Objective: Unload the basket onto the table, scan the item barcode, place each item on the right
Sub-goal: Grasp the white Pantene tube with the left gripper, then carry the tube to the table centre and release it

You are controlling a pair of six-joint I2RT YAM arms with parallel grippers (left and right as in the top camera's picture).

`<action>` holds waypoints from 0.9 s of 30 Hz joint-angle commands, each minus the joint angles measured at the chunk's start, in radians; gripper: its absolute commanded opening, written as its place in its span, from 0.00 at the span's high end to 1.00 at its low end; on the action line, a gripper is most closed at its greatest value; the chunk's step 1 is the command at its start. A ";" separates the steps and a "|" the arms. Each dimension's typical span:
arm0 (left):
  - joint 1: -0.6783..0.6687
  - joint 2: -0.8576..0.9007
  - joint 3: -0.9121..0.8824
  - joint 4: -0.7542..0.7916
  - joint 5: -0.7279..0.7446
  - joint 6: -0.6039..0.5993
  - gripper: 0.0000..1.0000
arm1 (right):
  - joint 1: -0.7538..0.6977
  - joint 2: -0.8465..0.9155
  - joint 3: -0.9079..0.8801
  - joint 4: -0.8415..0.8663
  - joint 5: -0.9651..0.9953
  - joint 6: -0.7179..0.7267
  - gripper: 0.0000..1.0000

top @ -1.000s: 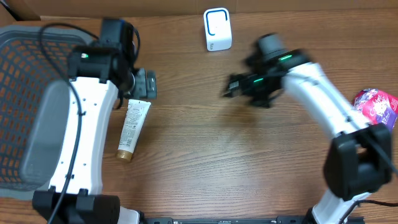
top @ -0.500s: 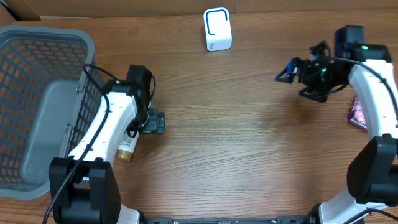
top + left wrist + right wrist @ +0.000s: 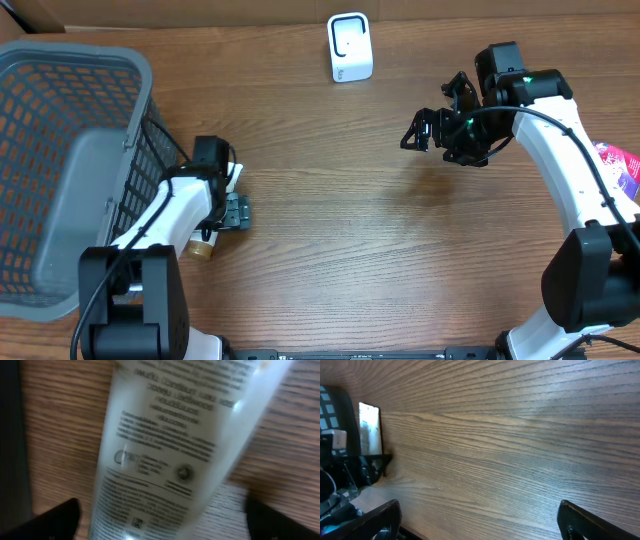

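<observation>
Cream tube (image 3: 170, 460) is seen flat on the table (image 3: 330, 260) at near left, beside the large grey basket (image 3: 100, 52), straddled by the spread left gripper (image 3: 237, 212). The right gripper (image 3: 415, 135) is seen open and empty at far right. If the tube is pinched shallowly, it could be dropped before the small white scanner (image 3: 350, 47) is reached.

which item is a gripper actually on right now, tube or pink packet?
The white tube: left gripper straddles it, fingers open. Pink packet lies untouched, far right.
</observation>
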 commanded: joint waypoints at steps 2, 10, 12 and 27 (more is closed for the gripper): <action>0.041 -0.003 -0.023 0.017 -0.008 0.014 0.36 | 0.003 -0.028 0.018 0.004 0.011 -0.008 0.00; 0.039 -0.003 -0.023 0.005 0.127 0.002 0.50 | 0.003 -0.028 0.018 -0.002 0.011 -0.009 0.00; 0.036 -0.003 -0.023 -0.013 0.172 0.001 0.54 | 0.003 -0.028 0.018 -0.003 0.012 -0.009 0.00; -0.348 -0.003 -0.021 0.119 0.285 -0.135 0.53 | 0.002 -0.028 0.018 -0.011 0.053 -0.009 0.00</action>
